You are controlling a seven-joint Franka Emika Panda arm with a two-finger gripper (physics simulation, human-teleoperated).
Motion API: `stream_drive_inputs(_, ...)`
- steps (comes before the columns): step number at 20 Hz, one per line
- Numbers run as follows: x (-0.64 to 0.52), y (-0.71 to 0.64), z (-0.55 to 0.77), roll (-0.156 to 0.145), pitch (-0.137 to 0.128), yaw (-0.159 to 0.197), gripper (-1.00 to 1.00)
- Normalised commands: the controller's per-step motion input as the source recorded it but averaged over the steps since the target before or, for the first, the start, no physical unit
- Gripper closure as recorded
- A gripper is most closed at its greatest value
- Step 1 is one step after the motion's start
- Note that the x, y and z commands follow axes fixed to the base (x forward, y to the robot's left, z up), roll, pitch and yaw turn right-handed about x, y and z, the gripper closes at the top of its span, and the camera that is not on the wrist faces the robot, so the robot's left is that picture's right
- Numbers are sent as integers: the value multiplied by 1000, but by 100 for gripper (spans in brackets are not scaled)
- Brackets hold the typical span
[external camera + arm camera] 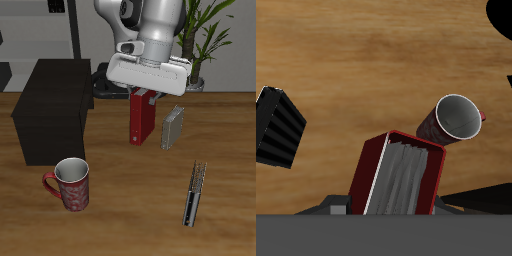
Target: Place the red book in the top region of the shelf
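Observation:
The red book (141, 122) stands upright near the middle of the table, its white page edge showing in the wrist view (396, 178). My gripper (146, 99) comes down from above and is shut on the book's top edge. The fingertips show on either side of the book at the bottom of the wrist view. The shelf (55, 98), a dark boxy cabinet with a flat top, stands a short way off beside the book, at about the same depth on the table.
A grey book (173, 128) stands close beside the red book, on the side away from the shelf. A thin black book (194, 193) lies nearer the front edge. A red patterned mug (71, 184) (456, 118) sits in front of the shelf.

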Motion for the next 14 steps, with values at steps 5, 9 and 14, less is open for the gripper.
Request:
stream_drive_inputs(5,-472,124,41,31,10,33,100)
stream_drive_inputs(9,-523,193,64,29,-38,82,100)
stream_drive_inputs(14,-398,107,72,-30,7,21,100)
